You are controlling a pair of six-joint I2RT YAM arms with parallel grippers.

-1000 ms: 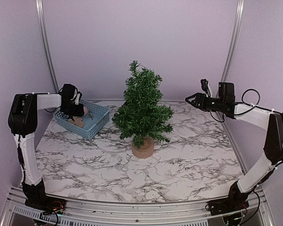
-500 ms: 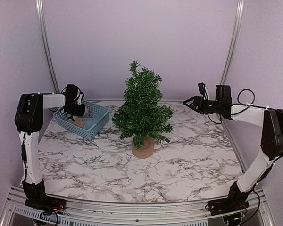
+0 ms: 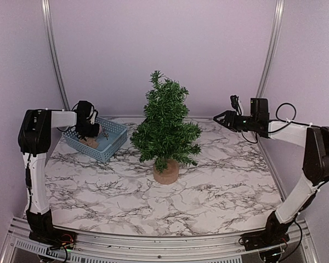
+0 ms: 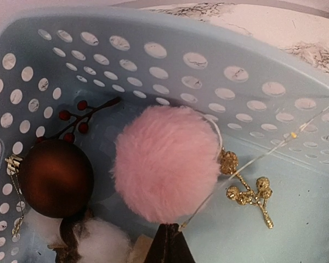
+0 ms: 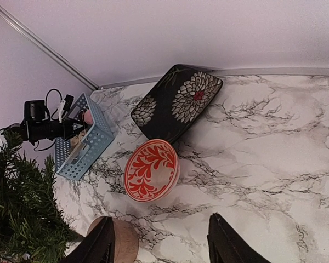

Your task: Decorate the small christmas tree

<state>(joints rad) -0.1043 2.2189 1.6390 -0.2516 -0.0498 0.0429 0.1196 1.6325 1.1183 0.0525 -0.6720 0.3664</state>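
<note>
One small christmas tree (image 3: pixel 165 127), one basket (image 3: pixel 113 148)

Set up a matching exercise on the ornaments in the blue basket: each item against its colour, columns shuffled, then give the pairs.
Items
1. fluffy pom-pom
2. smooth ball ornament
3. glitter sprig
4. berry sprig

Colours
A. gold
B. red
C. pink
D. dark brown

Pairs: 1-C, 2-D, 3-A, 4-B

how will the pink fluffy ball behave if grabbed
The pink fluffy ball looks soft, so it would likely squash when gripped. Probably light for its size. Round, but its fur and the basket walls should limit rolling.
</note>
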